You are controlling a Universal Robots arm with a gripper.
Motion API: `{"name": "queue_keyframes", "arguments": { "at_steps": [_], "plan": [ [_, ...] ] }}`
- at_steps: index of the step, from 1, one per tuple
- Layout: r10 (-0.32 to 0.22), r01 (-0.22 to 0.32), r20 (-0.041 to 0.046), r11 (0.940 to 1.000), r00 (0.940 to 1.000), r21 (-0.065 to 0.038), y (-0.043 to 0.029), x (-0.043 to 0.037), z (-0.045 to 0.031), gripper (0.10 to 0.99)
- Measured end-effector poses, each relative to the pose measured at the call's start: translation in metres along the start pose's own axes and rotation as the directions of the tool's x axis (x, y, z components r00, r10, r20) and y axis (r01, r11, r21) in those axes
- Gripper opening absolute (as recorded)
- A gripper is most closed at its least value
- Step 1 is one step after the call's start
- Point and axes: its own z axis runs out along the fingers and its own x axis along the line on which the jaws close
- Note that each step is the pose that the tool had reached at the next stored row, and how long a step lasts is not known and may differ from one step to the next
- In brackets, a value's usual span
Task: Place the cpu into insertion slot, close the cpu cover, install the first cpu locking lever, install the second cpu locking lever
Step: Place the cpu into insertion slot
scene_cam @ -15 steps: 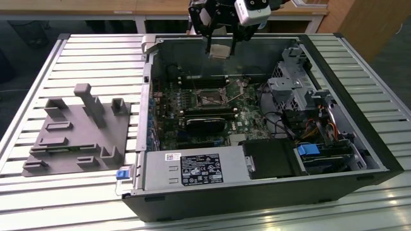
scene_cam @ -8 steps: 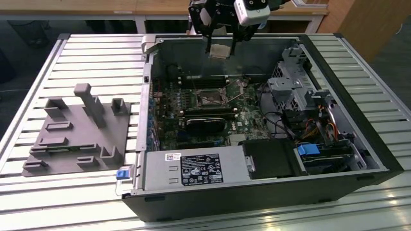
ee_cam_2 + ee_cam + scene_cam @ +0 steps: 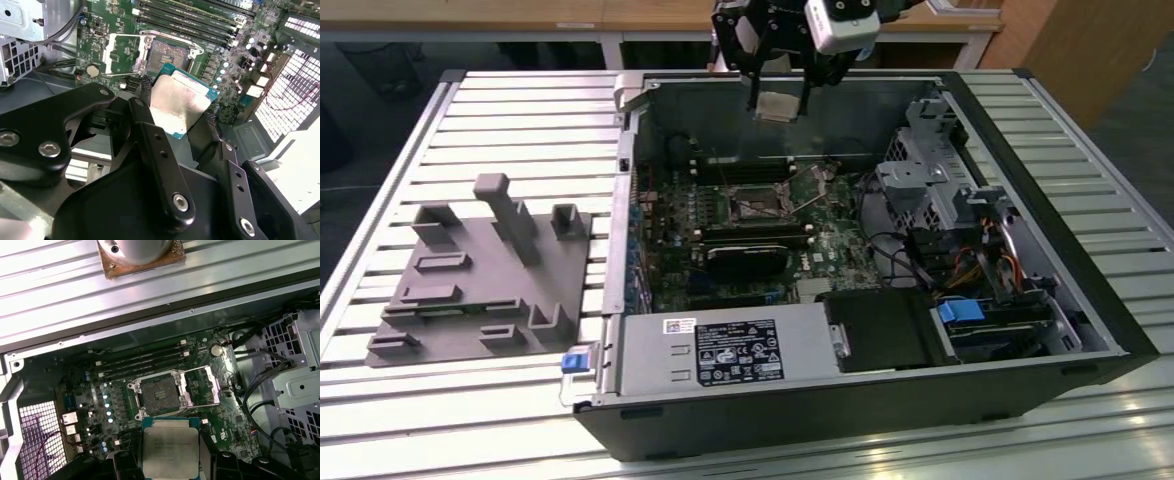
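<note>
The cpu (image 3: 170, 447) is pinched by the gripper (image 3: 777, 102), above the insertion slot (image 3: 159, 394) and a bit aside; the cpu cover (image 3: 202, 386) is laid open.

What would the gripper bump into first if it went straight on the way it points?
Probably the open insertion slot. The cpu held in the gripper would touch it first. Depth is unclear, so it might land just beside it.

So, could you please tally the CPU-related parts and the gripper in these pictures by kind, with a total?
cpu: 1, clamped in the gripper above the board
insertion slot: 1, vacant
cpu cover: 1, swung open beside the slot
gripper: 1
Total: 4
</note>
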Motion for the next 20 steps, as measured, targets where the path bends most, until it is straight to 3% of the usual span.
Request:
{"name": "queue_keyframes", "arguments": {
  "at_steps": [20],
  "plan": [
    [0.041,-0.041,0.0036,0.9992,0.9992,-0.001,0.0000,0.0000,0.0000,0.541]
  ]
}}
